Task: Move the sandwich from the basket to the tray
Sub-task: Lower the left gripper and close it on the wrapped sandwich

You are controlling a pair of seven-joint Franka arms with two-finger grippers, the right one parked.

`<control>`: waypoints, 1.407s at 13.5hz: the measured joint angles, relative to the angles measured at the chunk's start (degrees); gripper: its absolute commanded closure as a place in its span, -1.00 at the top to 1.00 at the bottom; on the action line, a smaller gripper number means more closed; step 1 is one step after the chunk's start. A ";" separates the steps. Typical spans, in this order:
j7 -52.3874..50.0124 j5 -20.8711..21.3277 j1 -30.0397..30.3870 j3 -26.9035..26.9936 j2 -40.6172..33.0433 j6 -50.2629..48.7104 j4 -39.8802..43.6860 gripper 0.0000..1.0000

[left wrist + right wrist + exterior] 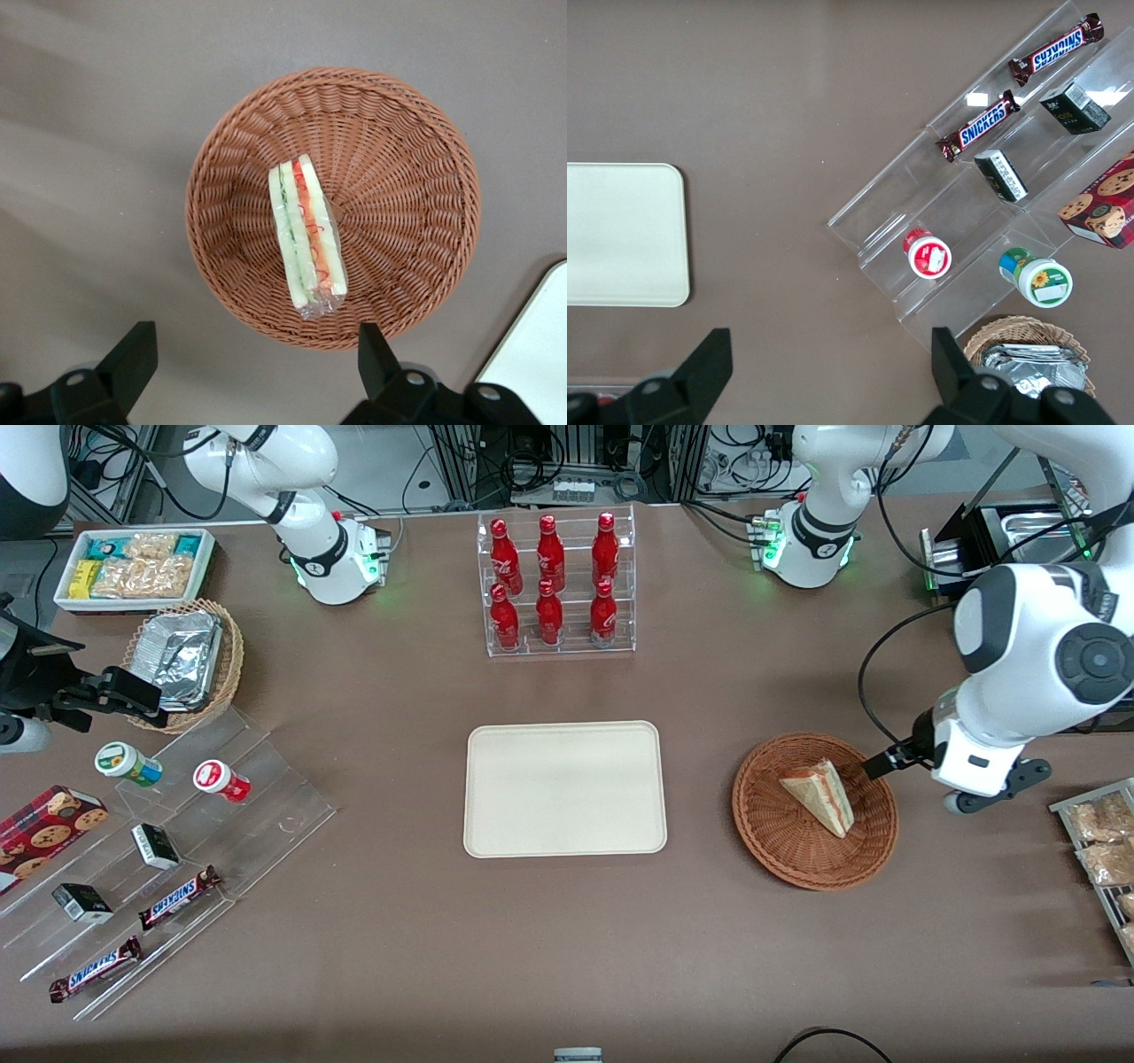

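Toward the working arm's end of the table, you have the sandwich lying in the basket, a little off the middle, wrapped in clear film that bunches at its narrow tip. From the wrist camera it rests on its crust edges with the cut edge up, the red and green filling showing between pale slices.

Your gripper hangs above the basket's rim with its 2 fingers spread wide apart and nothing between them; it is not yet over the sandwich itself.

Judge the sandwich as light and very soft. The bread will crush under a hard squeeze, and the film looks slick enough to slide between the pads. You would do best to take it across its thickness, on the 2 flat bread faces near the wider half of the wedge, and not at the tip, where only loose film gives purchase. Close gently and only until it holds.

Nearer the middle of the table, the tray lies well apart from the basket, with bare tabletop between them.
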 measured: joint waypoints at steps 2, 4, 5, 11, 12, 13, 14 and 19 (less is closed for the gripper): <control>-2.28 0.00 -1.09 -0.08 -0.04 3.77 -2.98 1.00; -4.09 0.00 -2.50 -0.14 -0.04 7.32 -6.29 1.00; -4.60 0.00 -2.86 -0.14 -0.03 8.93 -7.76 1.00; -7.22 0.00 -2.93 0.00 1.23 15.40 -12.53 1.00; -7.92 0.00 -2.93 0.00 1.87 16.02 -12.56 1.00; -8.54 0.00 -2.93 0.00 2.53 17.05 -12.71 1.00; -9.02 0.00 -2.93 0.00 3.18 18.61 -13.18 1.00; -10.73 0.00 -2.93 0.02 6.97 26.87 -15.64 0.86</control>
